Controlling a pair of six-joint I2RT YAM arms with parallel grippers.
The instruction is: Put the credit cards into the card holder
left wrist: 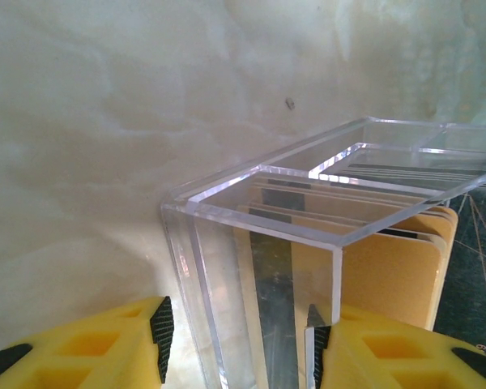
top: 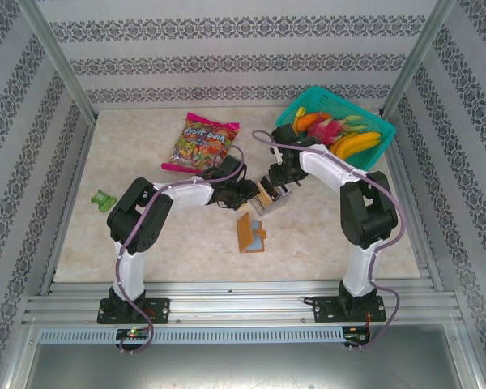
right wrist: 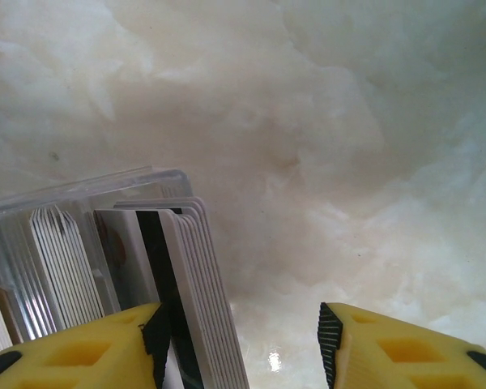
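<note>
Left arm [top: 138, 223] and right arm [top: 364, 215]: white links, black joint housings, lilac cables, black base plates. Left end effector [left wrist: 239, 352], right end effector [right wrist: 241, 344]: yellow fingers [left wrist: 81, 352], black ribbed pads [right wrist: 330, 340].

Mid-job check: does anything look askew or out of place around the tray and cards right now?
Yes. A stack of credit cards seems to lean out past the corner of the clear tray, against one finger of the open right gripper. The left gripper is part open around the tray's end. The card holder lies apart from them.

Lab test cell: aluminium frame [top: 243, 304], wallpapered walls [top: 227, 49], marble-look tabletop [top: 324, 243].
</note>
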